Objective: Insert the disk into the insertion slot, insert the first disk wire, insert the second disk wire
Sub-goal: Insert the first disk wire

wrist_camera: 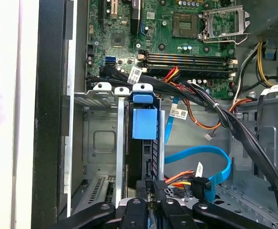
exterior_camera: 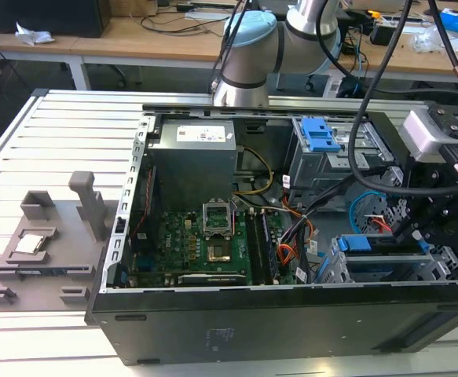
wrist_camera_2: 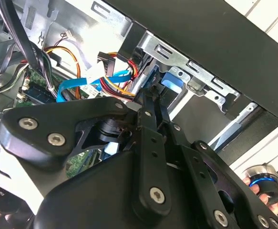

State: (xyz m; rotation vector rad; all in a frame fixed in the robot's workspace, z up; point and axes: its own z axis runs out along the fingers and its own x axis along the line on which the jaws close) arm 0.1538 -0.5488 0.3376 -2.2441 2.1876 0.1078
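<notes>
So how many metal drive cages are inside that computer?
2. The taller grey cage with a blue latch, and the insertion slot nearer the camera, holding the blue-framed disk. The arm may hide others.

In the first wrist view the disk (wrist_camera: 144, 125) is seen edge-on inside the drive cage (wrist_camera: 100, 138). Its label is hidden by the cage walls, and its near end is covered by the gripper (wrist_camera: 153, 187), which is cut off by the picture's edge. Beside the cage, where the blue cable (wrist_camera: 210, 162) ends cannot be told. In the exterior view the gripper above the cage is cut off at the exterior view's right, and the arm (exterior_camera: 248, 47) behind the cage is cut off at the top. In the second wrist view much of the cage is covered by the gripper.
</notes>
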